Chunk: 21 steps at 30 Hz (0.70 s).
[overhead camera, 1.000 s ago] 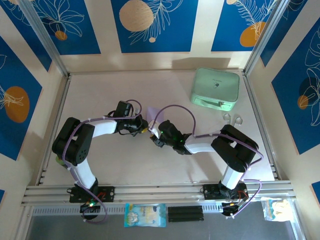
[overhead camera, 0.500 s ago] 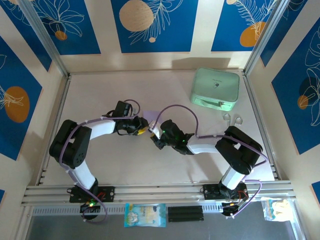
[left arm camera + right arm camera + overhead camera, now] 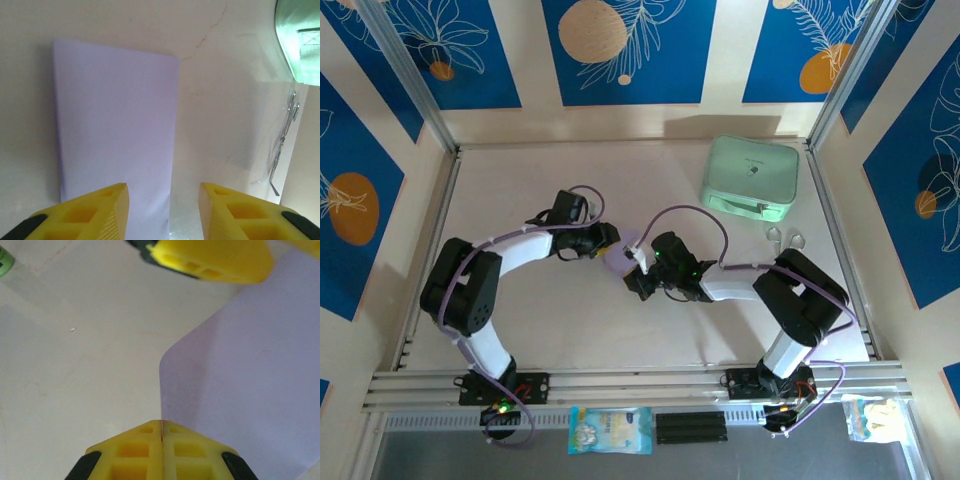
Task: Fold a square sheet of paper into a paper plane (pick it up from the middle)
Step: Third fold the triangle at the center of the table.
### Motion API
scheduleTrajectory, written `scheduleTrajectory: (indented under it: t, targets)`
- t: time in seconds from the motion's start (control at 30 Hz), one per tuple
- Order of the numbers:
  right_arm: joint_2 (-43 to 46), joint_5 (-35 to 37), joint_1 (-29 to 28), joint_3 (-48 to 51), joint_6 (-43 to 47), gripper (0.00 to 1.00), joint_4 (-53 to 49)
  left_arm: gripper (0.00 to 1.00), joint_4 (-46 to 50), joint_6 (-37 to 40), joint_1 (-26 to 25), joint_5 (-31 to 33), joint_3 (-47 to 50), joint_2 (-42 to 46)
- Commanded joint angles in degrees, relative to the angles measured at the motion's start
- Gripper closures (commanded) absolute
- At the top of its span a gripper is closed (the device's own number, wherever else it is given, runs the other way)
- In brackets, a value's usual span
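Note:
The sheet of paper (image 3: 115,125) is pale lilac and folded to a narrow rectangle; from above a small patch of the sheet of paper (image 3: 617,257) shows mid-table between the two grippers. My right gripper (image 3: 161,432) is shut on one edge of the sheet of paper (image 3: 245,390), which stands up from the pads and curves to the right. My left gripper (image 3: 164,210) is open, its yellow fingers (image 3: 90,212) apart, with the paper's long right edge running down between them. From above, the left gripper (image 3: 609,243) sits just up and left of the right gripper (image 3: 633,269).
A mint-green rounded case (image 3: 750,178) lies at the back right of the table. A small metal and clear-plastic item (image 3: 786,238) sits in front of it. The left gripper's yellow finger (image 3: 210,260) hangs close above the paper in the right wrist view.
The left gripper has opened and let go of the paper. The right gripper has shut on the paper's edge. Both wrists shifted slightly.

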<state>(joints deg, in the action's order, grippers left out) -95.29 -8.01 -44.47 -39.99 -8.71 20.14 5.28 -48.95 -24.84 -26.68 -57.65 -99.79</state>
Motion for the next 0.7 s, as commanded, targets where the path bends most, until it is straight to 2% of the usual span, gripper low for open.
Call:
scheduleTrajectory:
  t: [0.0, 0.57, 0.67]
  targets:
    - [-1.45, -5.76, 0.43, 0.56, -3.91, 0.97, 0.9, 0.61, 2.24, 3.73, -1.26, -1.15, -3.8, -4.02]
    - [-3.21, -8.44, 3.31, -1.22, -8.51, 0.99, -1.27, 0.79, 15.09, 11.7, -2.57, 3.7, -12.78, -14.35]
    - [-3.95, -6.77, 3.7, -2.15, -9.44, 0.99, -2.91, 0.82, 16.24, 12.72, -2.63, 3.84, -13.58, -15.41]
